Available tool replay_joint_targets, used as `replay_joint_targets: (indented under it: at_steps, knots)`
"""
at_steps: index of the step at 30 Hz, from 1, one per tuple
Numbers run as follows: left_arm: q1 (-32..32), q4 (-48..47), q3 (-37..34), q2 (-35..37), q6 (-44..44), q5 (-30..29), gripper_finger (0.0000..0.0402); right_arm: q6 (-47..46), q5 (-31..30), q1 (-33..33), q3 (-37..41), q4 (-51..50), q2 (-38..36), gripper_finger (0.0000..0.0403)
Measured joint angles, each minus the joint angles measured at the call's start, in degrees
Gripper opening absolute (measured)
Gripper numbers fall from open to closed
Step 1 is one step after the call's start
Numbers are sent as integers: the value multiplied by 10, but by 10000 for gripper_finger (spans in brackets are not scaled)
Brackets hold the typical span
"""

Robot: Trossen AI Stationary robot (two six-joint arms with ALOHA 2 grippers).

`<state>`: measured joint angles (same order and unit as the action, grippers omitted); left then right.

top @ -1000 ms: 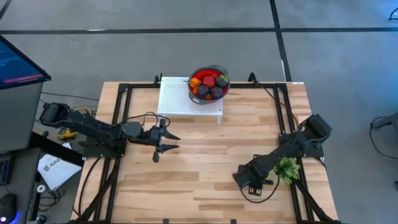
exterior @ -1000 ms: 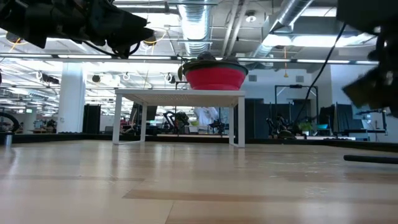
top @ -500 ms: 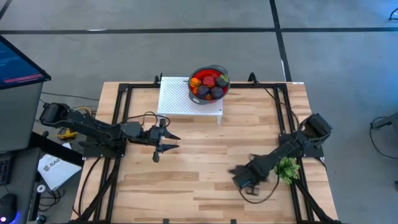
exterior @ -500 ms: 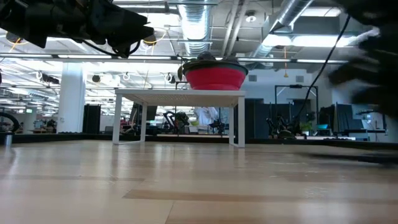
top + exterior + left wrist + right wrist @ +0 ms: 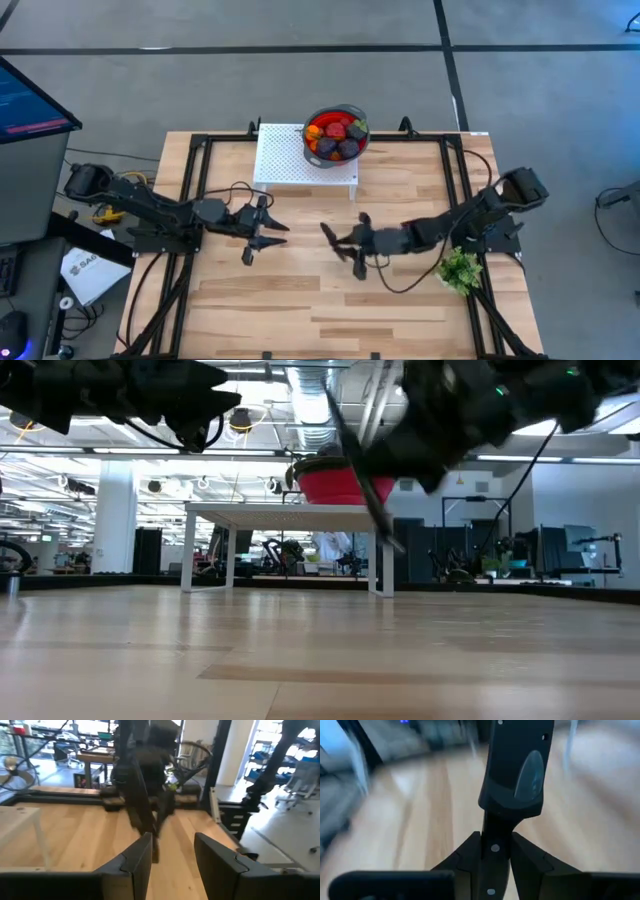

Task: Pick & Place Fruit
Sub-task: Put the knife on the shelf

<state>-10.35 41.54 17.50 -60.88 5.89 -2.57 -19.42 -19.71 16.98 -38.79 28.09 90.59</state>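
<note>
Here the left gripper (image 5: 262,232) hovers over the left half of the table (image 5: 300,295), its fingers spread apart with nothing between them; its wrist view confirms the gap. Further right, over the table's middle, the right gripper (image 5: 352,243) has its fingers closed on a black knife (image 5: 512,780), the handle pinched between the pads and the blade pointing out ahead. At the table's back edge, on a white perforated stand (image 5: 285,158), sits a red colander (image 5: 336,133) holding the fruit (image 5: 335,138): red, orange and dark purple pieces piled together. Near the right edge lies a green leafy bunch (image 5: 460,270).

The fruit looks small, rounded and light, probably smooth enough to roll or slip; a grip across the widest part of a top piece, from above, seems safest, since those underneath are wedged in.

The high view alone shows the fruit itself; the low view gives only the colander's red wall (image 5: 345,485) above the stand. Only the right wrist view makes plain that the knife is clamped.
</note>
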Motion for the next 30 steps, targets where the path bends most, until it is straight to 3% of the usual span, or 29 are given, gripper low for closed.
replay_joint_targets:
  at_steps: [4, 8, 11, 18, 24, 30]
  knots:
    - [-8, 8, 0, 0, 24, 0, 140, 125, 23, -34, 8, 212, 12, 77]
    - [-7, 30, 0, 0, 62, -2, 140, 206, 131, -62, 5, 394, 24, 79]
    - [-7, 57, 0, -3, 46, -6, 143, 238, 215, -83, 5, 456, 27, 80]
    - [-7, 167, 14, -81, -44, 14, 212, 256, 339, -109, -26, 475, 25, 81]
    - [-7, 202, 85, -172, -87, -6, 294, 260, 349, -112, -30, 469, 26, 81]
    - [-9, 202, 144, -224, -115, -37, 318, 260, 349, -111, -31, 466, 26, 81]
